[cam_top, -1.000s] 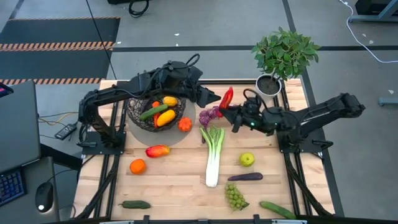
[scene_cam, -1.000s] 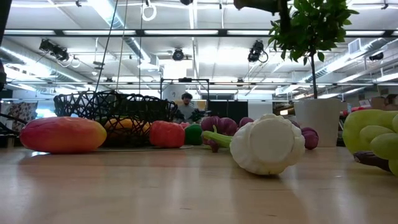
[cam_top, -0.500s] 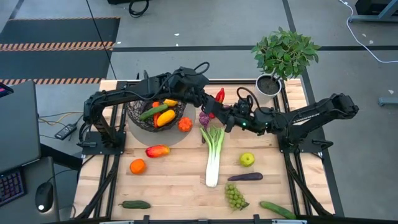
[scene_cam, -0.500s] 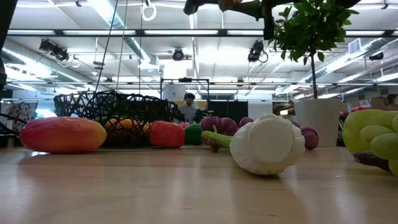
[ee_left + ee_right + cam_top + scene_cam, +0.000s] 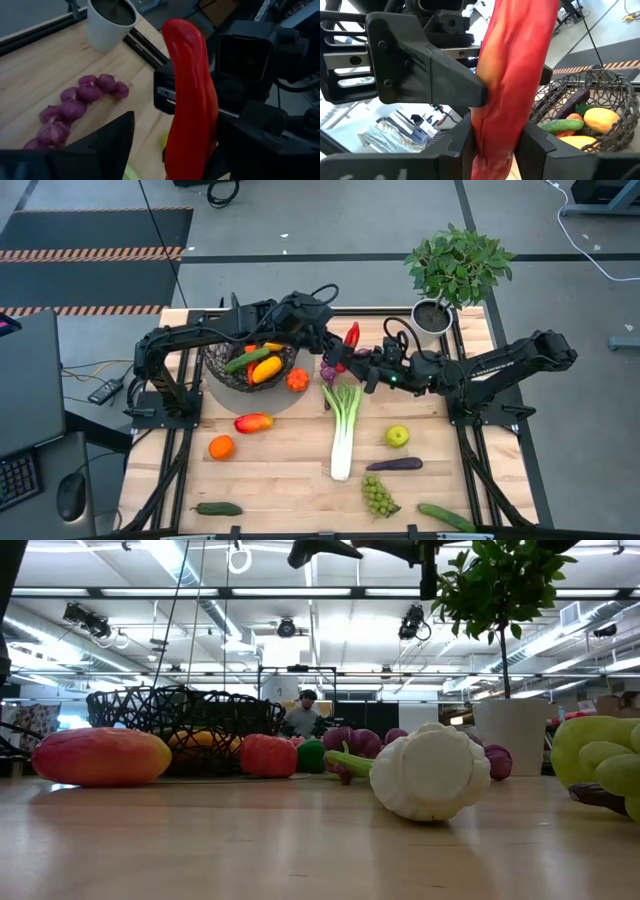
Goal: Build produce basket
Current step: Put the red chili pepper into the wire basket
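A long red pepper is pinched between the narrowly set fingers of the right gripper, above the table beside the basket. The left gripper is placed around the same pepper, its jaws spread on either side; contact cannot be told. The basket is seen holding yellow and green produce.

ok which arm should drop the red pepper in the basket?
Left, probably. Its tool is already at the red pepper held by the right tool, and the basket sits on its side.
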Robot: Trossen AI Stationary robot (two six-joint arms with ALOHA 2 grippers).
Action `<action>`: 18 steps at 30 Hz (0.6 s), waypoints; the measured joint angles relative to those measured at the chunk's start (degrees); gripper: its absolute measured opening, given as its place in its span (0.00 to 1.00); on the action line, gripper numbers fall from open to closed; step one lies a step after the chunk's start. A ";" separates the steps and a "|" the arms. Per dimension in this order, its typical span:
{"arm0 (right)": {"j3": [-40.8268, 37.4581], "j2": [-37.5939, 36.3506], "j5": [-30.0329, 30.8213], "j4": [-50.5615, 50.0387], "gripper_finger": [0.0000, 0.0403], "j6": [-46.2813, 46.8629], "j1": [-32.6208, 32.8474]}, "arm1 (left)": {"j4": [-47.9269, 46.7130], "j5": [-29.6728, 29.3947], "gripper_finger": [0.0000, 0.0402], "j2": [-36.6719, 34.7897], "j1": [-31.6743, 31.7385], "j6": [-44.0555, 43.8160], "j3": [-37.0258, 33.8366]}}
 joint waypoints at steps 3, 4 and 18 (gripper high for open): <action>0.00 0.00 -0.50 -0.02 0.30 0.15 0.02 | 0.01 -0.01 0.67 0.00 0.00 -0.04 0.00; 0.00 0.00 -1.02 0.00 0.30 0.27 0.02 | 0.07 -0.01 0.67 0.00 0.00 -0.11 0.00; 0.00 -0.02 -3.30 1.95 0.30 1.32 0.09 | 3.22 -0.33 0.67 -0.09 0.04 -0.77 0.02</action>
